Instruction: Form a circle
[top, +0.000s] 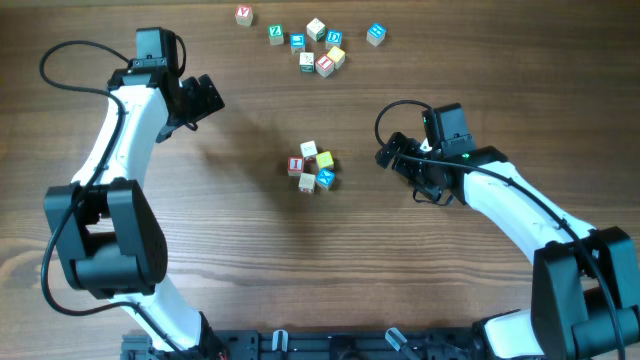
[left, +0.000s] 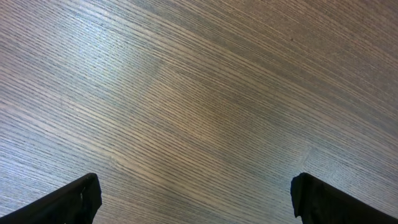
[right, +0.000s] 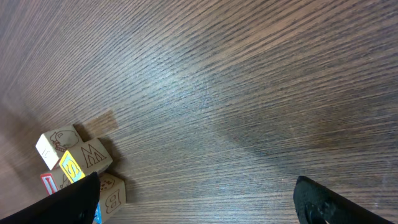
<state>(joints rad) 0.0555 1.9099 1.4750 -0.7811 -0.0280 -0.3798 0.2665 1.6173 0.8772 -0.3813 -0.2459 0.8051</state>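
Both pairs of my fingers stand wide apart and empty: left fingers over bare counter, right fingers lower and nearer the work. Loose cubes lie scattered well beyond both pairs. Between the pairs, nearer my right, sits the circle, five cubes touching in a tight ring. I judge the forming done. Next calls only for checking gaps, perhaps one light nudge.
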